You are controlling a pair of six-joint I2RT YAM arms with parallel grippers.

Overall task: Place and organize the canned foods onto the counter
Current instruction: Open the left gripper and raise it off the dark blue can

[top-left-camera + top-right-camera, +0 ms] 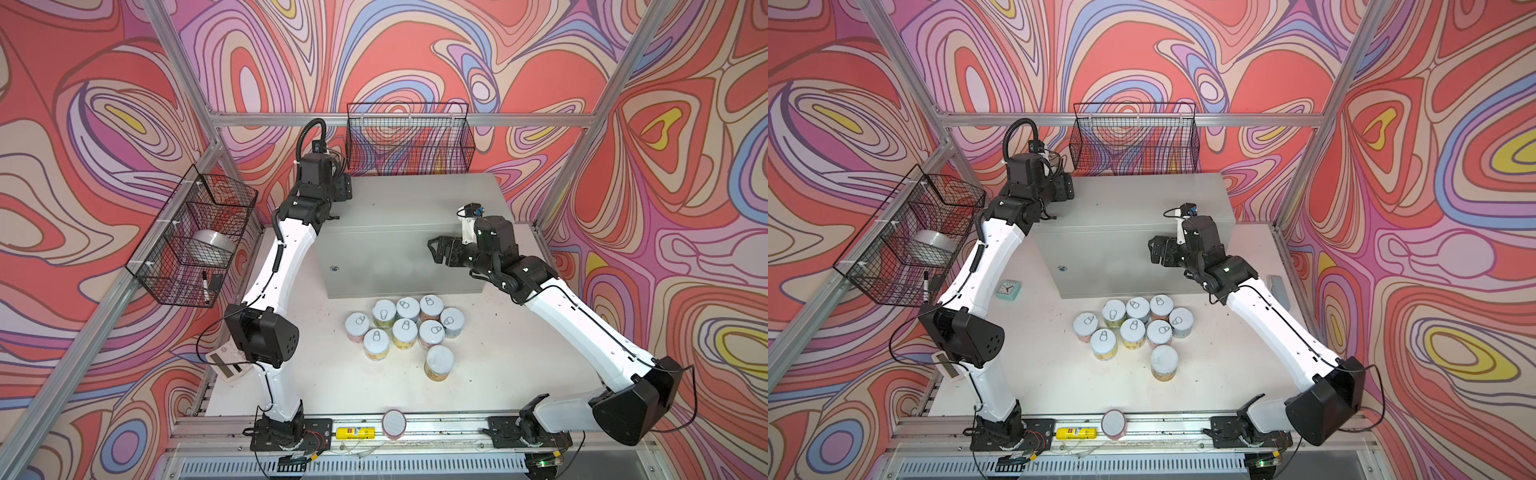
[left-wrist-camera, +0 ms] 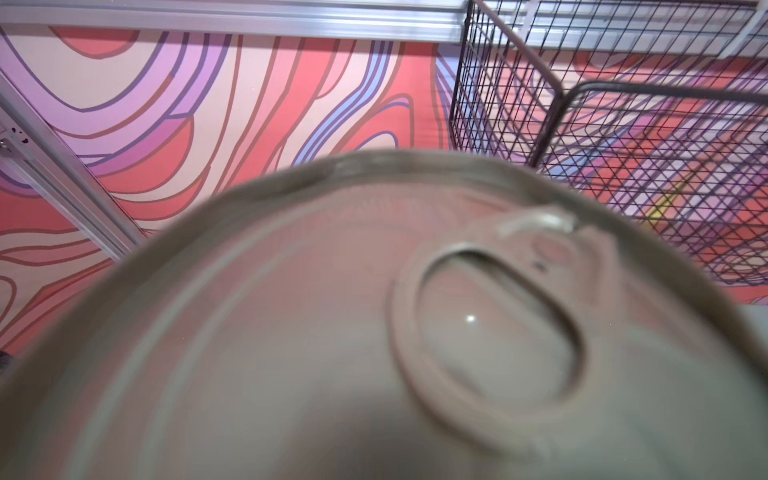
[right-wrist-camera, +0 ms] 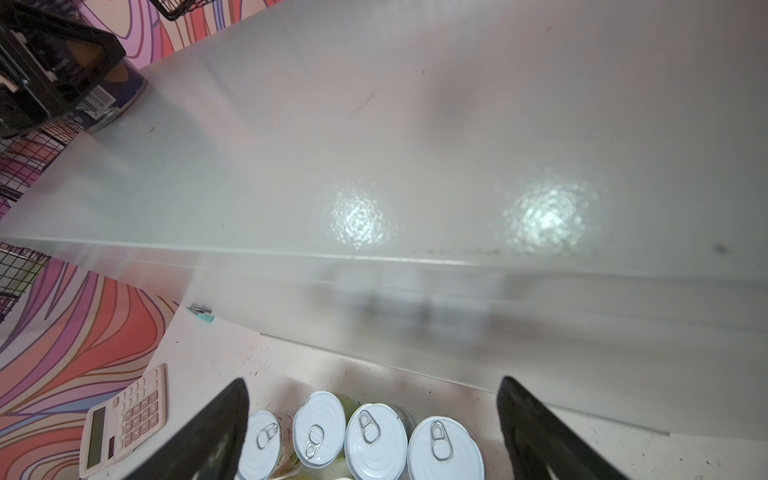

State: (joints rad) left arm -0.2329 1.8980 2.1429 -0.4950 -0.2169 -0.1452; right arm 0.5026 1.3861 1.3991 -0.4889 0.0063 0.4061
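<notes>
Dark blue tin point(image 3: 118, 89): stands on the counter point(image 1: 407, 208), at its far left corner, barcode side toward my right wrist camera. The left wrist view is filled by a blurred metal lid with a pull ring.

My left gripper point(image 1: 344, 189) reaches around that tin from the side and hides it in both top views. My fingers there are out of sight, so I cannot tell whether they clamp the tin or stand clear of it.

Short tins point(image 1: 405, 328): eight, upright, packed in a tight cluster on the white table point(image 1: 498, 353), near the counter's front face, with their white pull-tab lids up. Taller tin point(image 1: 439, 363), yellow-orange label, stands just beside the cluster on its near side.

My right gripper point(image 1: 433, 249) hangs in front of the counter's right part, jaws spread wide with nothing between them. Its fingers point(image 3: 224, 419) frame four of the short tins.

Further out:
- calculator point(image 3: 124, 419) at the table's left edge
- teal clock point(image 1: 1009, 287) near the counter's left front corner
- yellow tube point(image 1: 355, 433) and pink-rimmed disc point(image 1: 394, 423) on the front rail
- wire basket point(image 1: 409, 139) behind the counter
</notes>
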